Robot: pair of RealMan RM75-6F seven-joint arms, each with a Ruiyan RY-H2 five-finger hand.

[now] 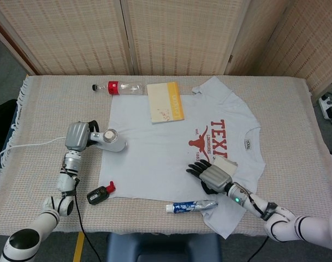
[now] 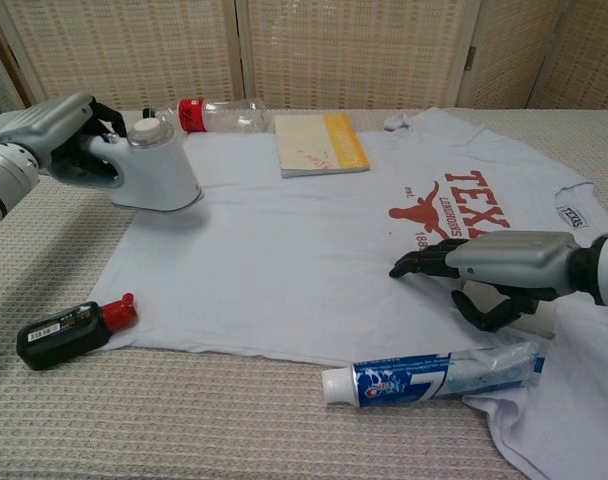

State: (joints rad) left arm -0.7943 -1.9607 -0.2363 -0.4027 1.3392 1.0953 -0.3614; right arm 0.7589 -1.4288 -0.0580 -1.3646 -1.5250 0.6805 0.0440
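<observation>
A white T-shirt (image 1: 166, 144) (image 2: 284, 250) with a red print lies spread over the table. My left hand (image 1: 77, 136) (image 2: 59, 135) grips the handle of a small white iron (image 1: 112, 141) (image 2: 154, 170) at the shirt's left edge. In the chest view the iron looks slightly raised. My right hand (image 1: 213, 174) (image 2: 494, 268) rests on the shirt just below the red print, its fingers stretched flat toward the left and holding nothing.
A yellow-and-white book (image 1: 165, 102) (image 2: 320, 143) lies on the shirt's far part, a plastic bottle (image 1: 119, 87) (image 2: 209, 113) beside it. A toothpaste tube (image 1: 191, 206) (image 2: 429, 374) lies at the front hem. A black bottle with a red cap (image 1: 99, 194) (image 2: 72, 329) lies front left. The iron's white cord (image 1: 32, 145) trails left.
</observation>
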